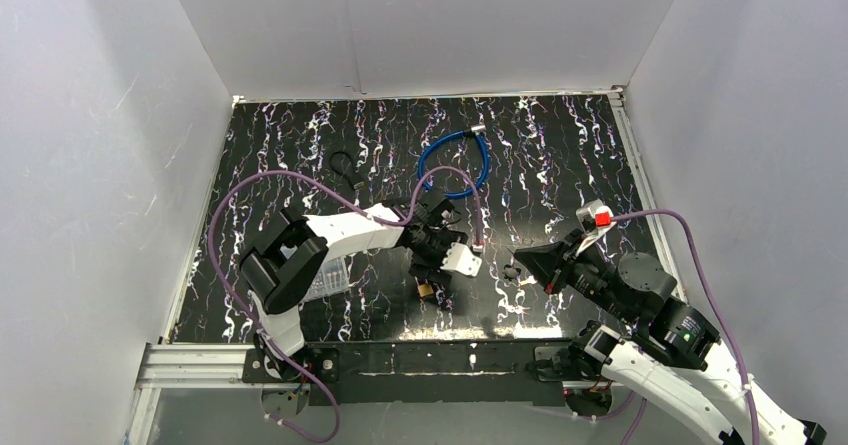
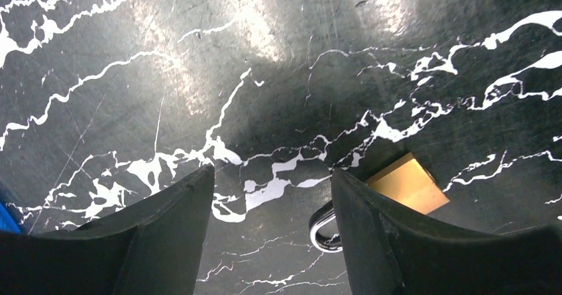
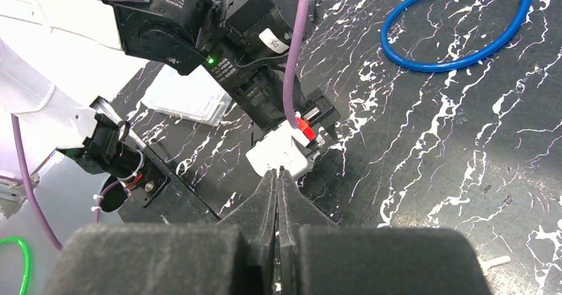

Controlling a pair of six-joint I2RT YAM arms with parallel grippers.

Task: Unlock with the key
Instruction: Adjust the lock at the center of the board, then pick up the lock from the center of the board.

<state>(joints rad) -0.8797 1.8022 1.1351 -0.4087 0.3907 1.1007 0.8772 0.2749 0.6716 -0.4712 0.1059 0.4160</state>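
the left gripper [image 2: 270, 173] hangs low over the black marble-patterned table top [image 1: 560, 165], its two dark fingers [image 2: 172, 222] standing well apart with only bare table between them, so it has hold of nothing. the small brass padlock [image 2: 407, 183] lies flat on the table just past the finger on the right of the left wrist view. its square brass body shows beyond that finger, and the curved steel shackle [image 2: 323, 230] peeks out at the finger's inner edge. whether the finger touches the lock cannot be told. from above, the padlock [image 1: 427, 290] sits near the front edge of the table, directly under the left wrist.

the right gripper [image 3: 278, 173] is closed tight, its fingers pressed together to a narrow point aimed at the left arm's wrist. in the top view it [image 1: 517, 257] is near the padlock but apart from it. a small dark thing lies by its tip there, possibly the key, though it is too small to name, and no key shows between the closed fingers.

a blue cable loop [image 3: 450, 66] lies further back on the table, and a clear plastic case [image 3: 189, 96] rests beside the left arm.
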